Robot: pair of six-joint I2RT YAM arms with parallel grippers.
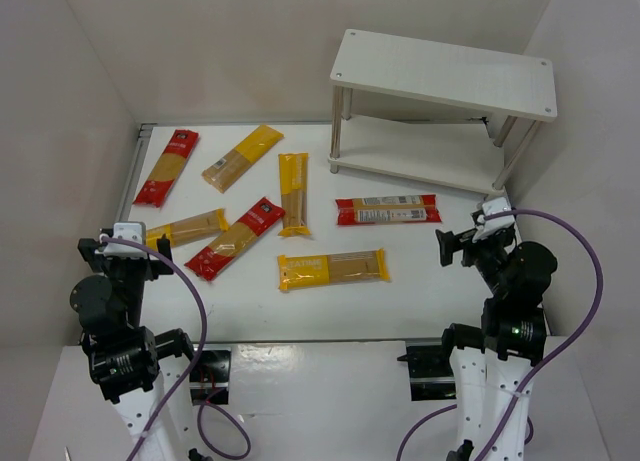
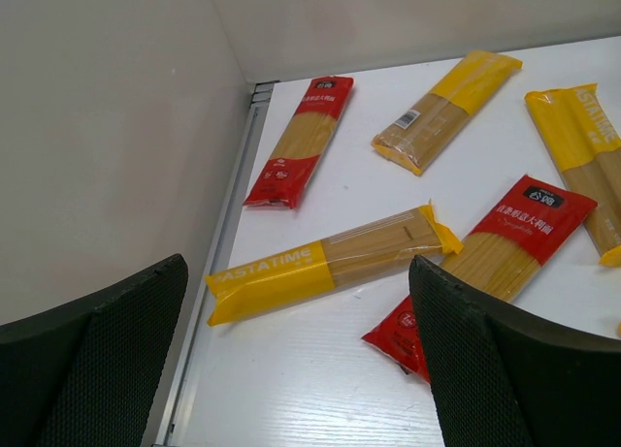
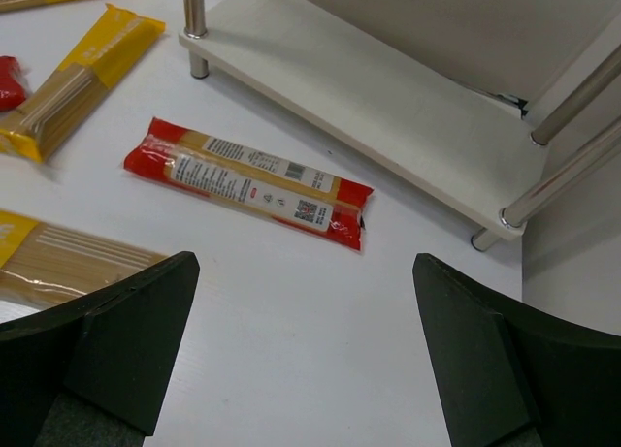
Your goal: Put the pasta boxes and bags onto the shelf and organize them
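Right gripper (image 3: 306,263) hung released and empty over the worktop (image 3: 320,369), the left gripper (image 2: 299,268) likewise. Nearest the right one, a red pasta pack (image 1: 388,211) lay flat at centre-right of the overhead view, long axis running left-right along the shelf (image 3: 388,108) front. Pinched at one end, it would likely droop and snag a shelf leg (image 3: 194,20).

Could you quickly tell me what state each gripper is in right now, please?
Left gripper: open, jaws wide apart, holding nothing.
Right gripper: open, jaws wide apart, holding nothing.
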